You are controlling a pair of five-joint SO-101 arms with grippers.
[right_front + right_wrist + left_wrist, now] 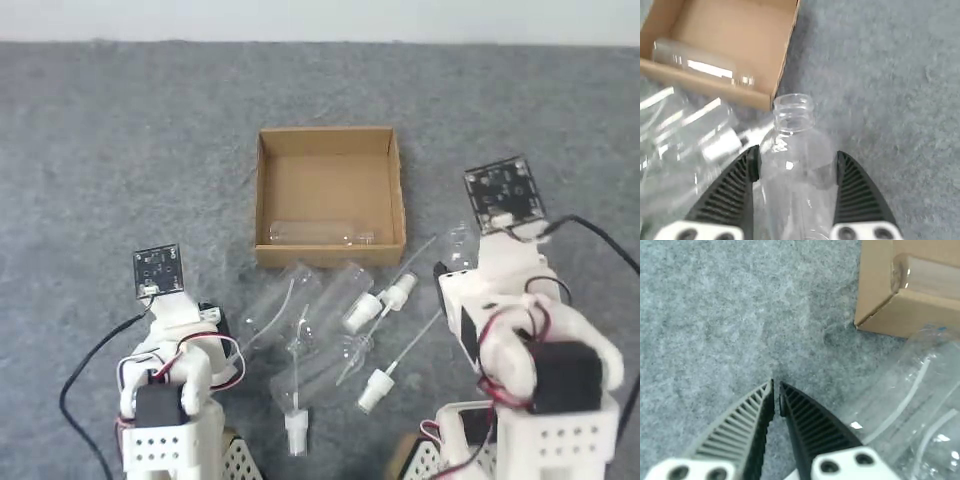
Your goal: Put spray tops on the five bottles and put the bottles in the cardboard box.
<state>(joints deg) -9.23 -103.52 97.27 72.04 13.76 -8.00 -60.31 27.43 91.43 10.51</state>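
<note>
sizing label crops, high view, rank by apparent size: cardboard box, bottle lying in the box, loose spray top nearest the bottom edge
1. cardboard box
2. bottle in the box
3. spray top, white head only; its tube is faint

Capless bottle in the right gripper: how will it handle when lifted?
The bottle looks clear and empty, so probably light. Smooth round walls may slip or flex in the right gripper. Laid down, it would likely roll.
</note>
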